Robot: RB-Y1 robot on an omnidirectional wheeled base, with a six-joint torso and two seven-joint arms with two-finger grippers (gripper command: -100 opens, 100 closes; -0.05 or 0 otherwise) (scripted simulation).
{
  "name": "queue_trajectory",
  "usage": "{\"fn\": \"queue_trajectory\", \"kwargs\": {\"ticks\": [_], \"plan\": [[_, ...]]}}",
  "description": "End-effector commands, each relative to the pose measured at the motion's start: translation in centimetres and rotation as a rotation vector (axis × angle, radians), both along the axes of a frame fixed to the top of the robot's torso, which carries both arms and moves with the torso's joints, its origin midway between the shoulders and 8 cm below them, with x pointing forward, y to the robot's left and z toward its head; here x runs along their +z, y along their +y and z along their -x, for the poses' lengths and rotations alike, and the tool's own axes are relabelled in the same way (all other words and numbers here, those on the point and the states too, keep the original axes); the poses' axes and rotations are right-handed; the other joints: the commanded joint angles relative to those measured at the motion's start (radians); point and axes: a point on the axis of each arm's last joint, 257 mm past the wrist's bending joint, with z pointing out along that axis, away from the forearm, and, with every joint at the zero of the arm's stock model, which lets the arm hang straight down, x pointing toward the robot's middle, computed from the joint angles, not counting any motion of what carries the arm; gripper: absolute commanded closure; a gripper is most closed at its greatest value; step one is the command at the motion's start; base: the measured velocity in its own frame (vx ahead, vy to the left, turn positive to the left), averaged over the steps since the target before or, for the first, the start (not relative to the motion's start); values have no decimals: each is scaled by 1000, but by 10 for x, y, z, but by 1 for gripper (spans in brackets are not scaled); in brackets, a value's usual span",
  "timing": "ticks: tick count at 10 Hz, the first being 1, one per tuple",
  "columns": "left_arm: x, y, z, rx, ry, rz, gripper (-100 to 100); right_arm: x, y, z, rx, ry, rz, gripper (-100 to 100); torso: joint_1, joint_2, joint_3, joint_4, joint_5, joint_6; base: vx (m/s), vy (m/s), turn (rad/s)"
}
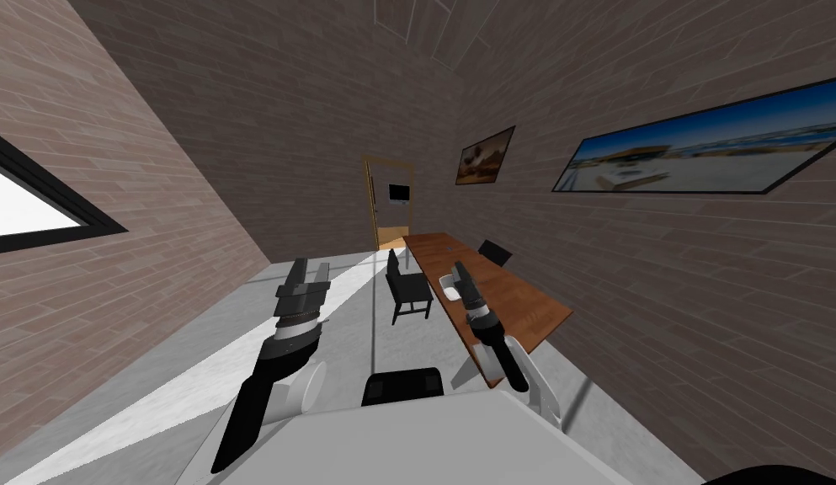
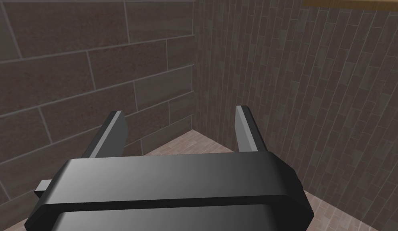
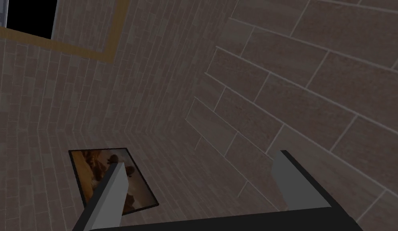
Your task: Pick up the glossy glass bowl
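A small pale dish, likely the bowl (image 1: 449,289), sits on the long brown table (image 1: 525,303) near its front half; my right arm partly covers it. My right gripper (image 1: 460,269) is raised close in front of me, still well short of that dish, and its fingers stand open with nothing between them (image 3: 201,160). My left gripper (image 1: 311,266) is raised over the floor well to the left of the table, also open and empty (image 2: 180,114). Both wrist views face brick walls.
A black chair (image 1: 407,290) stands at the table's near side and another (image 1: 494,251) at its far side. The dark piece close in front of me is part of my own body. A wood-framed doorway (image 1: 391,206) lies beyond the table, with grey floor (image 1: 239,337) to the left.
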Motion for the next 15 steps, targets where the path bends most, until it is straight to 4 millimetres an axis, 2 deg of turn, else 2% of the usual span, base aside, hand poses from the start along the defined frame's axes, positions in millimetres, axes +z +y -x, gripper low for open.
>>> {"fn": "queue_trajectory", "kwargs": {"ticks": [1, 2, 4, 5, 6, 7, 9, 10, 11, 12, 14, 15], "plan": [[0, 0, 0, 0, 0, 0, 0, -13, 20, -8, 24, 8, 105, -100, 0, 0, 0, 0, 0, 0, -51, -2, -59], [0, 0, 0, 0, 0, 0, 0, -15, 21, -8, 25, 8, 125, -100, 0, 0, 0, 0, 0, 0, -40, -4, -20], [0, 0, 0, 0, 0, 0, 0, -38, 43, -16, 55, 14, 274, -100, 0, 0, 0, 0, 0, 0, -49, -3, -50], [0, 0, 0, 0, 0, 0, 0, -41, 44, -15, 57, 12, 305, -100, 0, 1, 1, 0, 0, 0, -40, -2, -20], [0, 0, 0, 0, 0, 0, 0, -55, 54, -19, 72, 12, 389, -100, 0, 0, 0, 0, 0, 0, -30, 2, -35], [0, 0, 0, 0, 0, 0, 0, -56, 54, -19, 72, 10, 402, -100, 0, 0, 0, 0, 0, 0, -22, 2, -18], [0, 0, 0, 0, 0, 0, 0, -85, 71, -25, 100, 4, 567, -100, 1, -1, -1, 0, 0, 0, -30, 1, -51], [0, 0, 0, 0, 0, 0, 0, -89, 70, -24, 102, 0, 604, -100, 0, 0, 0, 0, 0, 0, -31, 3, -16], [0, 0, 0, 0, 0, 0, 0, -105, 75, -27, 117, -7, 696, -100, 1, -1, 0, 0, 0, 0, -25, 7, -30], [0, 0, 0, 0, 0, 0, 0, -107, 75, -26, 116, -9, 710, -100, 1, -1, 0, 0, 0, 0, -15, 9, -15], [0, 0, 0, 0, 0, 0, 0, -140, 81, -32, 142, -28, 885, -100, 1, -2, -1, 0, 0, 0, -12, 13, -43], [0, 0, 0, 0, 0, 0, 0, -145, 77, -31, 144, -34, 926, -100, 1, -2, -1, 0, 0, 0, -8, 16, -15]]}}
